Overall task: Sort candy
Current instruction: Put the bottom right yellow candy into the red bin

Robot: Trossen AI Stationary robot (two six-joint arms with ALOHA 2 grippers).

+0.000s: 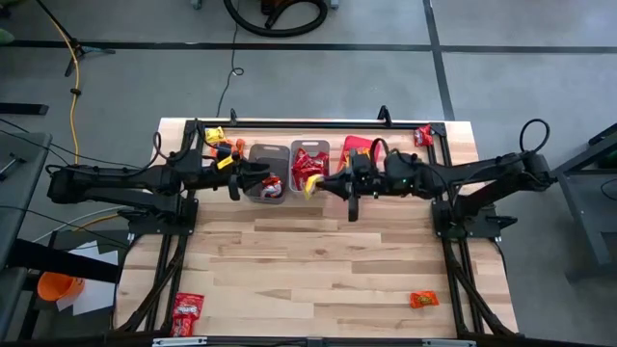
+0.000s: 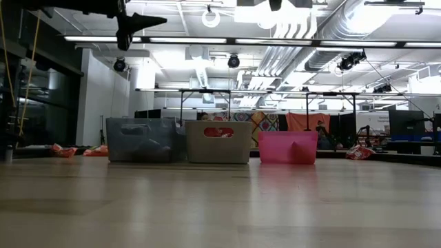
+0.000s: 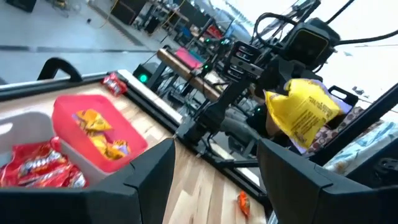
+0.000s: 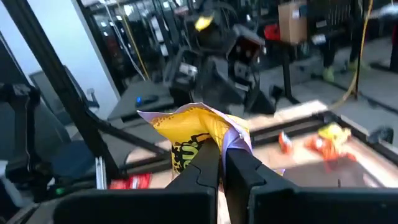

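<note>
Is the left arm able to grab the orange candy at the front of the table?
Probably not easily. The orange candy lies bare near the front right, but the left gripper, open, hangs at the back by the bins, and the right arm is nearer.

Three bins in a row across the bench: grey bin, tan bin, pink bin. Grey and tan sit touching or nearly so; pink stands a little apart. Red candy shows through the tan bin's handle slot. More red wrappers lie on the bench beyond the grey bin, another red wrapper past the pink one. A dark arm part hangs overhead above the grey bin.
</note>
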